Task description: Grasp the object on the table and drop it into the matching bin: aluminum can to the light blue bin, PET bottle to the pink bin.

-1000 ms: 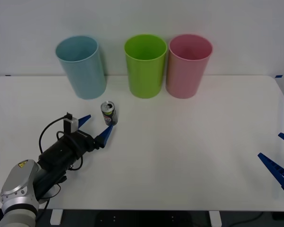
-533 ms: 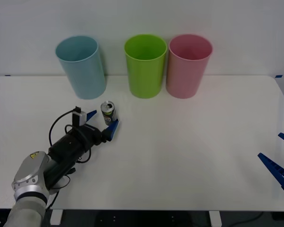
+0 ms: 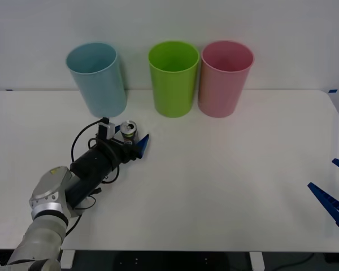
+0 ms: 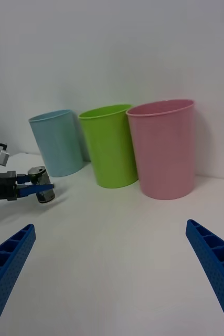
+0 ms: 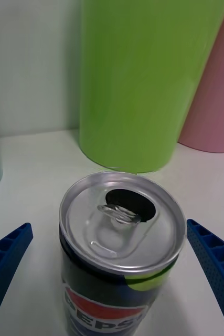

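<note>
left gripper (image 3: 132,137): your fingers wide apart around aluminum can (image 3: 128,131), not touching
right gripper (image 3: 338,186): parked, fingers spread, nothing held

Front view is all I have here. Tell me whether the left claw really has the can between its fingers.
Observer: Yes. In the left wrist view the aluminum can stands upright between the open left claw fingers, a gap on each side.
Operator: Report the can's top.
Observer: Already opened, tab raised at the hole.
Operator: Give me the right claw.
Observer: The right claw is open, high over the table, facing the pink bin.
</note>
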`<act>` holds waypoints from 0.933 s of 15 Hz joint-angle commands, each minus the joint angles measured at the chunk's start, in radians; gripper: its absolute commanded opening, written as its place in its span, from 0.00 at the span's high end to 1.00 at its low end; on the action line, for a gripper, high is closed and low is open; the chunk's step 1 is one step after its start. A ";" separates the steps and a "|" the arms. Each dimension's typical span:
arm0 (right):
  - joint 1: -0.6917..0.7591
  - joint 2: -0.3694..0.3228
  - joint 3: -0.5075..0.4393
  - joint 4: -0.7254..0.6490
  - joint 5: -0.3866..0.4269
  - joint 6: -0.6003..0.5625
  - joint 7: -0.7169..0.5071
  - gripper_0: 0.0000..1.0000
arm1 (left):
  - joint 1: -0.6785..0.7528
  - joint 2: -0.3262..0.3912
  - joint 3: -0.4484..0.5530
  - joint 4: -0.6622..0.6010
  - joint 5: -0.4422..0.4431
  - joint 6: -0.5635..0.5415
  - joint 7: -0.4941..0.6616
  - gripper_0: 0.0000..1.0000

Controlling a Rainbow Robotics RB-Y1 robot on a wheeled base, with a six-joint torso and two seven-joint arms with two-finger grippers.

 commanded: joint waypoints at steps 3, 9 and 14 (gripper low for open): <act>0.000 0.000 0.000 0.000 0.000 0.000 0.000 0.00 | -0.004 0.000 0.001 0.001 0.000 0.014 -0.016 0.00; 0.000 0.000 0.000 0.000 0.000 0.000 0.000 0.00 | -0.002 0.000 0.001 0.001 0.000 0.016 -0.022 0.78; 0.000 0.000 0.000 0.000 0.000 0.000 0.000 0.00 | -0.004 0.000 -0.008 0.001 0.002 0.028 -0.019 1.00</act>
